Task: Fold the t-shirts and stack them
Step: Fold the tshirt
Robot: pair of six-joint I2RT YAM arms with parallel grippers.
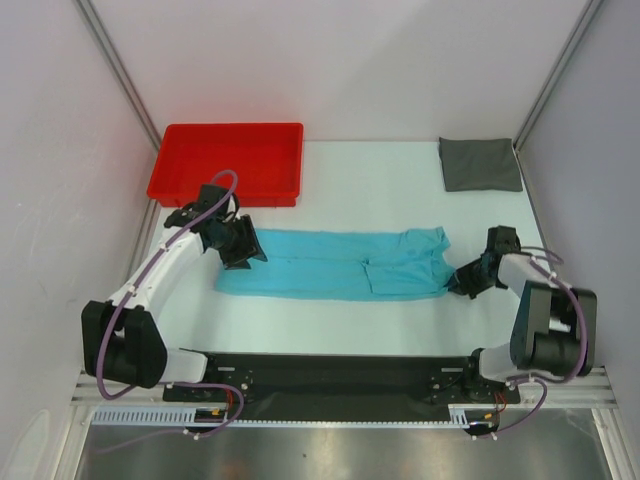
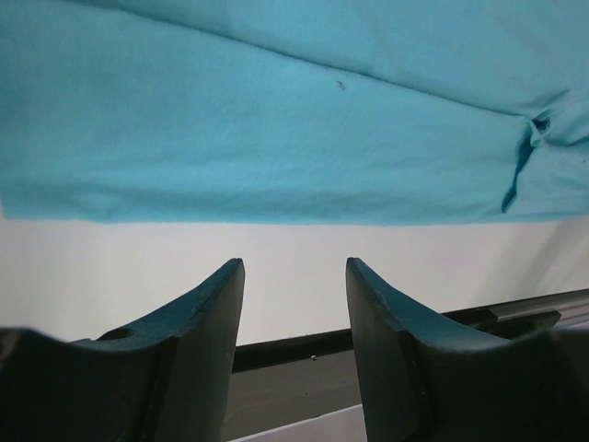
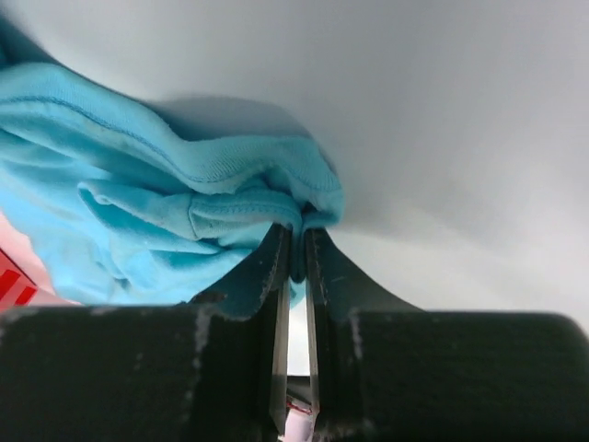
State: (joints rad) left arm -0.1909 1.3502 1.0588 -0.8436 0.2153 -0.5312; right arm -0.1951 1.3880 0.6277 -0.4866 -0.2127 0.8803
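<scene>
Your right gripper (image 3: 296, 249) is clamped on a thin bunch of the turquoise t-shirt (image 1: 330, 265), mid-frame; the left gripper (image 2: 294, 276) has its jaws apart, holding nothing. Pull now and that small pinch may slip, or the left end drags and bunches.

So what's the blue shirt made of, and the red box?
The turquoise t-shirt looks like soft, matte knit cloth, probably cotton: it bunches and wrinkles where the right hand pinches it, and a stitched hem shows. The red tray looks like hard plastic with a smooth finish: straight stiff walls and an even rim.
</scene>
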